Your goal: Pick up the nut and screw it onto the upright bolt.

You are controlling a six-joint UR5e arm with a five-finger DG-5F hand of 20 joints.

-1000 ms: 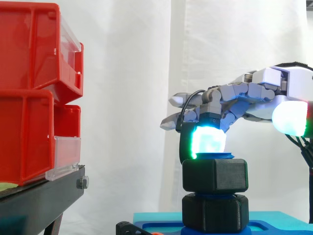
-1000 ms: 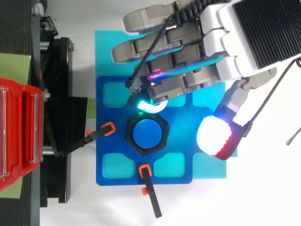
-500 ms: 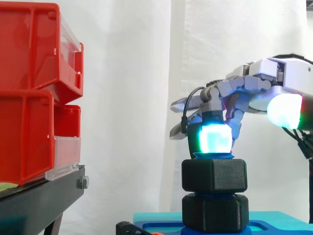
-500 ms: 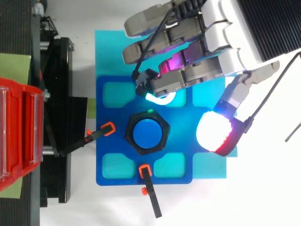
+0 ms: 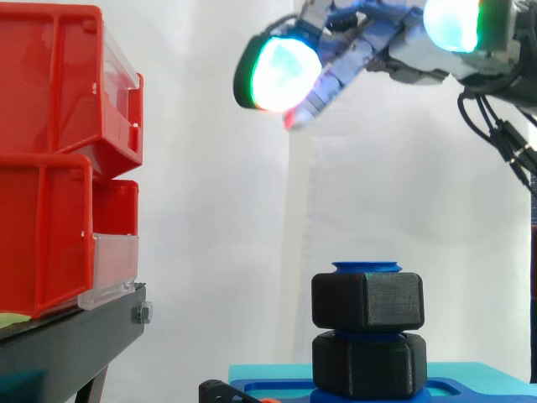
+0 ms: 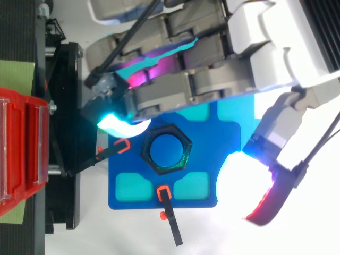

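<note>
Risen from beside the bolt's top half a second ago, the hand [image 5: 382, 38] now hangs high over the work, its fingers straight and apart, holding nothing. At the left, the stacked red plastic bins [image 5: 59, 159] sit on their black stand [image 5: 71, 332], well apart from the work. Further right, the black hexagonal nut [image 5: 367, 300] is on the blue upright bolt [image 5: 367, 268], whose top just shows above it, with a second black hexagonal piece [image 5: 369, 363] directly beneath. The nut lies below the hand, a little right of its glowing fingertips [image 5: 281, 74]. The bolt's long axis runs vertically, so any further turn would probably call for a plain descent along that line. The blue fixture plate [image 6: 202, 197] carries the bolt on the white surface [image 6: 117, 239]. Two orange-tipped black clamps [image 6: 101, 155] stand near the nut, yet the room overhead looks open.
</note>
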